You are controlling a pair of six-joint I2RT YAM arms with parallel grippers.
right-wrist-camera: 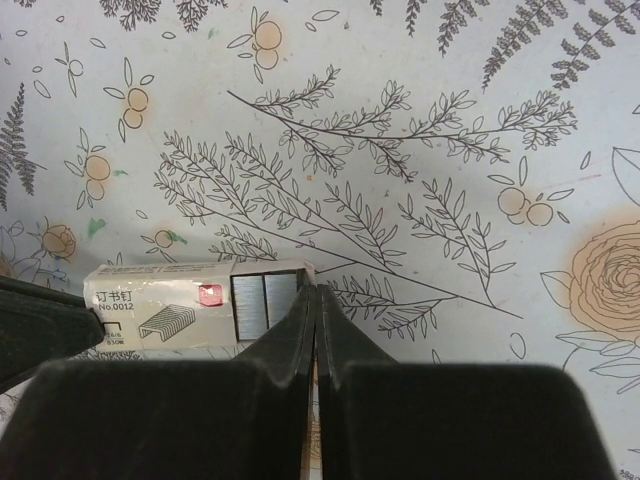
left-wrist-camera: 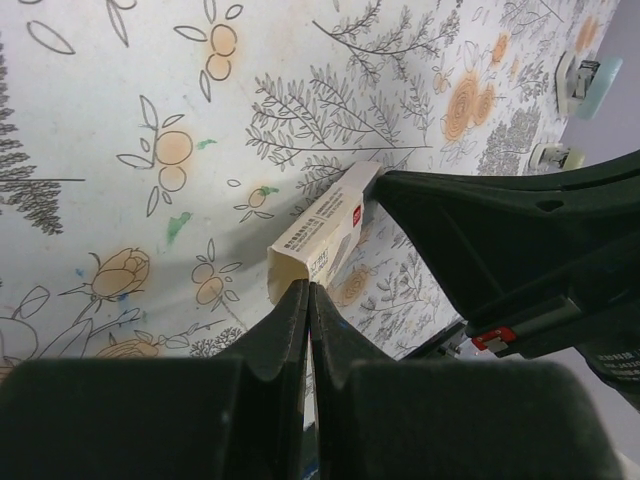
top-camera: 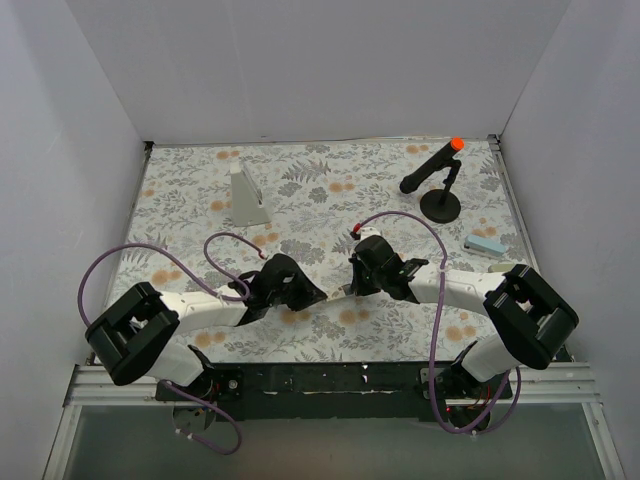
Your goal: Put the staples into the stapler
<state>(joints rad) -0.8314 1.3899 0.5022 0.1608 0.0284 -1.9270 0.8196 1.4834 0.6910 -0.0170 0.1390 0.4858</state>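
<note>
The staples are a small whitish packet (right-wrist-camera: 160,312) with a tray of silvery strips (right-wrist-camera: 265,305) showing at its right end. It is held just over the floral table mat between both grippers. My left gripper (left-wrist-camera: 308,292) is shut on the packet's near end (left-wrist-camera: 318,238). My right gripper (right-wrist-camera: 316,300) is shut on the end wall of the tray. In the top view the left gripper (top-camera: 318,296) and right gripper (top-camera: 350,288) meet tip to tip at the table's middle front. A light-blue stapler-like bar (top-camera: 487,245) lies at the right.
A tall grey-white wedge (top-camera: 247,195) stands at the back left. A black stand with an orange tip (top-camera: 440,182) stands at the back right. White walls enclose the table on three sides. Purple cables loop over both arms.
</note>
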